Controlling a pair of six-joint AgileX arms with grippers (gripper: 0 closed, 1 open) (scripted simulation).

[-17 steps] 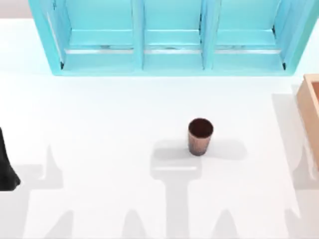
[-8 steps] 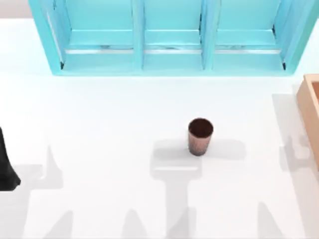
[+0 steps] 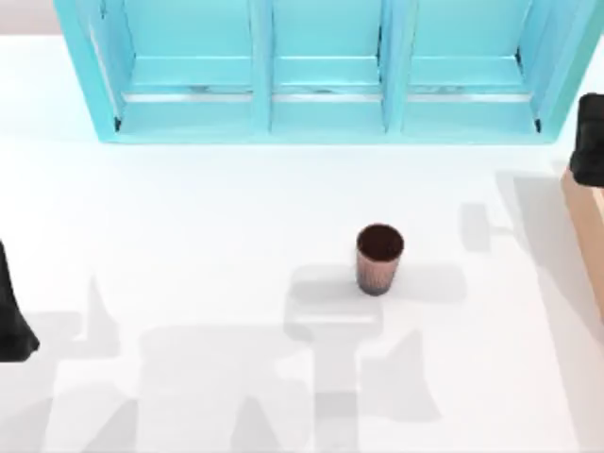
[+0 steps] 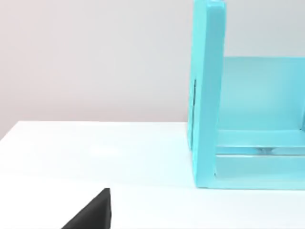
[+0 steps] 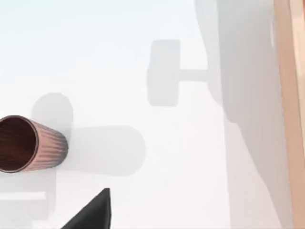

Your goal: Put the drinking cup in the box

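The cup [image 3: 379,258] stands upright on the white worktop [image 3: 189,226], near the middle and a bit toward the right side. Its dark inside faces up. Nothing touches it. My right wrist view shows the cup [image 5: 26,143] too, with its ribbed wall and its shadow beside it.

The box [image 3: 587,222] sits at the right edge of the worktop, well apart from the cup. I see one tan wall of the box [image 5: 286,95] in my right wrist view. I cannot see inside it from here.

Behind the cup, at the far side of the worktop, stands the big blue cabinet [image 3: 321,71] with three open parts. It is not where the cup goes.

My right arm [image 3: 591,142] is a dark shape at the right edge, over the far end of the box. I cannot tell if my right claw is open or clenched. It holds nothing that I can see, since the cup stands alone.

My left arm [image 3: 11,316] is parked at the left edge, far from the cup. I cannot tell its claw's state either.

So I think the job has barely begun. The cup is not picked up yet. I have yet to reach it, grab it, carry it over to the right and set it in the box.
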